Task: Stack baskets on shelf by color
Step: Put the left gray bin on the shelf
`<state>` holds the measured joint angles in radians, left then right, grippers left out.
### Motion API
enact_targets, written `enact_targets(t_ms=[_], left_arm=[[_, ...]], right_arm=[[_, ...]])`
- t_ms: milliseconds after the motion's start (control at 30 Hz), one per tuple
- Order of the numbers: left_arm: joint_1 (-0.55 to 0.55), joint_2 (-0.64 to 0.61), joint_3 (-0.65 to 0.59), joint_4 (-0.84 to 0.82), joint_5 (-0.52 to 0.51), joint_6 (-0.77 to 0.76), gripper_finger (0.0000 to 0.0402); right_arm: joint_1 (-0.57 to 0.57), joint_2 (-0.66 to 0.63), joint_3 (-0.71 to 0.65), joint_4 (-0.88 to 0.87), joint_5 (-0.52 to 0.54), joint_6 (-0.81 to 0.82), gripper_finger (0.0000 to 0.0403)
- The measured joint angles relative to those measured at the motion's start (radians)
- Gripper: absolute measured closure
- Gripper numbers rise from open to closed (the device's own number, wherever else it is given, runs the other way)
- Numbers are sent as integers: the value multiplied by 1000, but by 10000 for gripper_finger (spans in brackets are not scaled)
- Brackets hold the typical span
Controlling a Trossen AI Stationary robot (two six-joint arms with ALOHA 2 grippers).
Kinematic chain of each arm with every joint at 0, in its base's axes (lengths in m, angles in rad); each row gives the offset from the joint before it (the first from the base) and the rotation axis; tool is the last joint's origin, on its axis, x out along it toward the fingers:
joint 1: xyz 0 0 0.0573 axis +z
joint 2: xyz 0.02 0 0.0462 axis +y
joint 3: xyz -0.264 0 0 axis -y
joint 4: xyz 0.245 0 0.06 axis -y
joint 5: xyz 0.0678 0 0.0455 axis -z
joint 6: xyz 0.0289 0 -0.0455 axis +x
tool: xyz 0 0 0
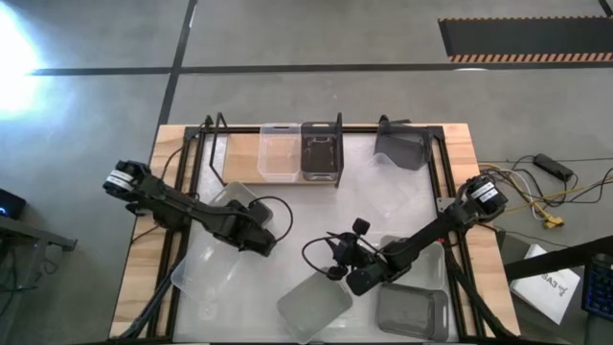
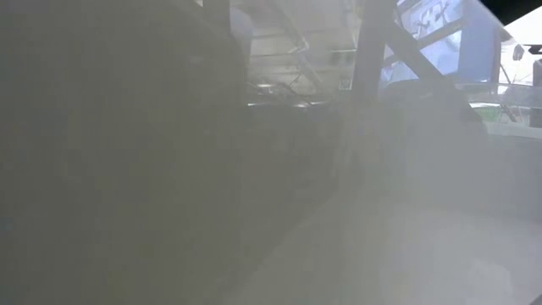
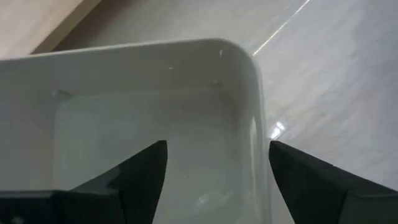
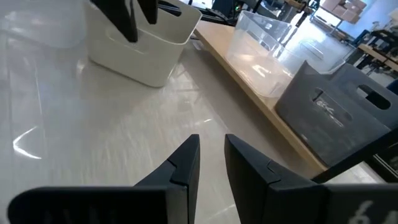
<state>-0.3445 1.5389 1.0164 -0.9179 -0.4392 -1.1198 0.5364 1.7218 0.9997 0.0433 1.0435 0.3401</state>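
On the wooden shelf [image 1: 249, 171] at the tabletop's far edge, a clear basket [image 1: 279, 151] and a dark grey basket [image 1: 321, 151] stand side by side; a whitish one [image 1: 235, 198] sits just before it, others scattered nearer the near edge

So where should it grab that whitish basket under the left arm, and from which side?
Probably a side wall at the rim, from above: the whitish basket stands upright, mouth open, and its thin wall suits a two-finger pinch. The left gripper hangs open there, one finger inside, one outside. The right gripper waits mid-table.
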Motion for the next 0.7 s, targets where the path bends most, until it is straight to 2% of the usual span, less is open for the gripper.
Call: enact_targets(t_ms=[233, 500, 700], left_arm=[[5, 39, 0, 0, 30, 0, 156], [5, 43, -7, 19, 52, 0, 205], [5, 43, -7, 59, 105, 38, 250]], right_arm=[[0, -1, 0, 0, 0, -2, 335], [0, -1, 0, -1, 0, -2, 335], [0, -1, 0, -1, -1, -2, 335]])
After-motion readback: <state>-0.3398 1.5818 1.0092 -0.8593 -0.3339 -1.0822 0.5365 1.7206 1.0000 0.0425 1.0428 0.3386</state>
